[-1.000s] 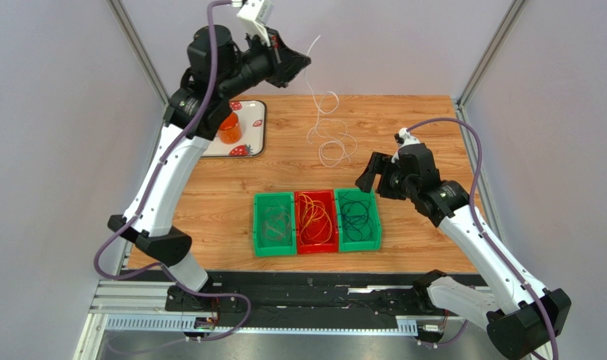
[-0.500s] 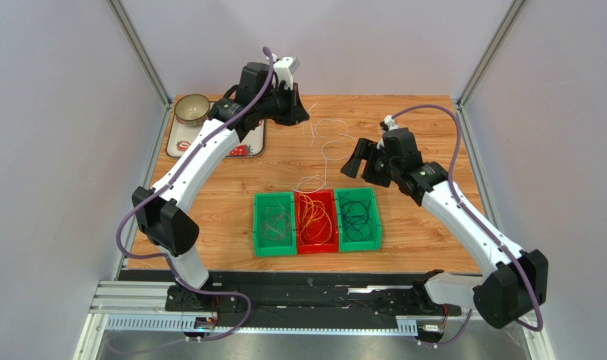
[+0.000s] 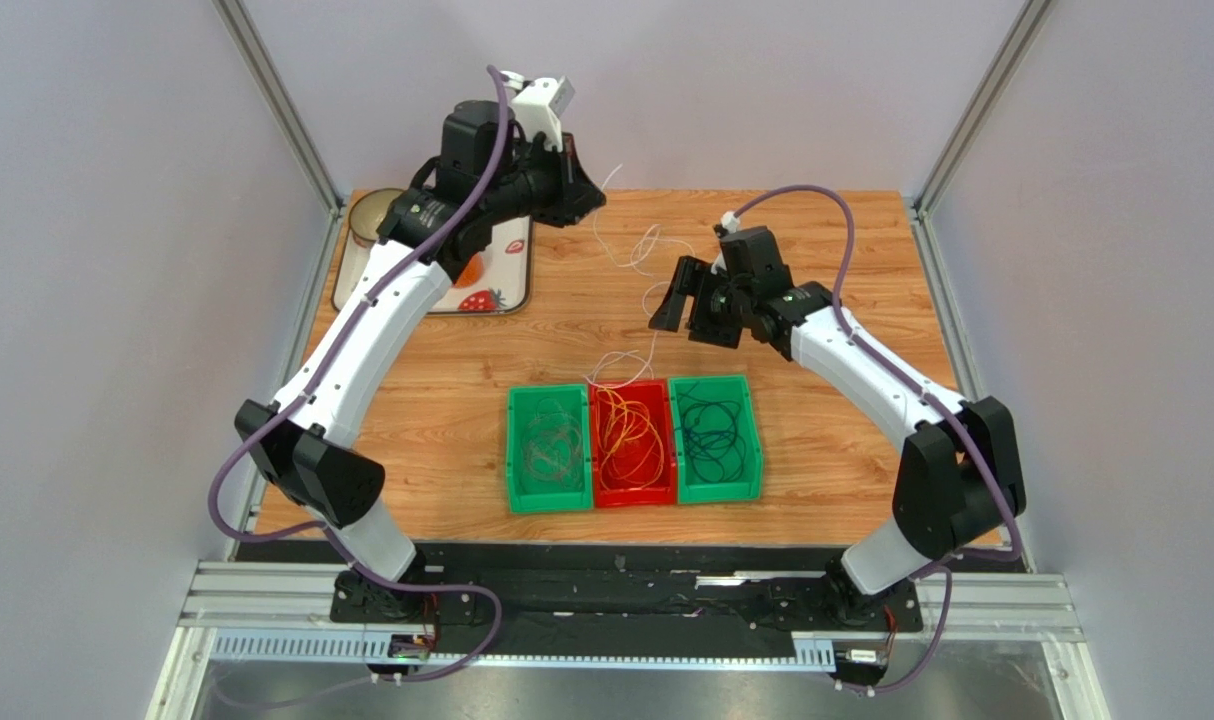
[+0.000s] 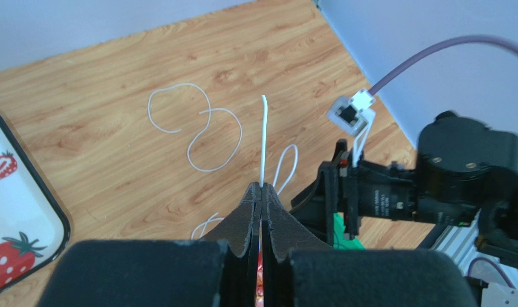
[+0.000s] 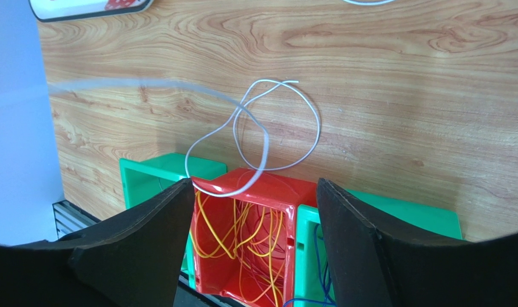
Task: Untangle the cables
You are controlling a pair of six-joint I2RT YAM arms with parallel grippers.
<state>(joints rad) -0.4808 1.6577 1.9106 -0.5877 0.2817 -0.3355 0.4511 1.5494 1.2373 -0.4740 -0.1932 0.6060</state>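
Observation:
A white cable (image 3: 639, 251) runs in loose loops from the back of the table down to the rim of the red bin (image 3: 633, 483). My left gripper (image 3: 585, 176) is shut on its upper end; in the left wrist view (image 4: 261, 187) the cable's tip (image 4: 263, 128) sticks out past the closed fingers. My right gripper (image 3: 669, 302) is open and empty, raised beside the cable's middle. In the right wrist view (image 5: 255, 185) a white loop (image 5: 315, 125) lies on the wood and over the bin's rim. Orange cables (image 5: 255, 236) fill the red bin. Dark cables (image 3: 714, 423) lie in the right green bin.
Three bins stand side by side near the front: a green one (image 3: 516, 450), the red one, and a green one (image 3: 750, 450). A strawberry-print tray (image 3: 496, 285) with a bowl (image 3: 367, 222) is at the back left. Cage posts frame the table.
My left arm came down from high above the back edge but stays well above the table, still holding the white cable. The cable's lower loops slid toward the bins. My right gripper moved back and left to the cable.

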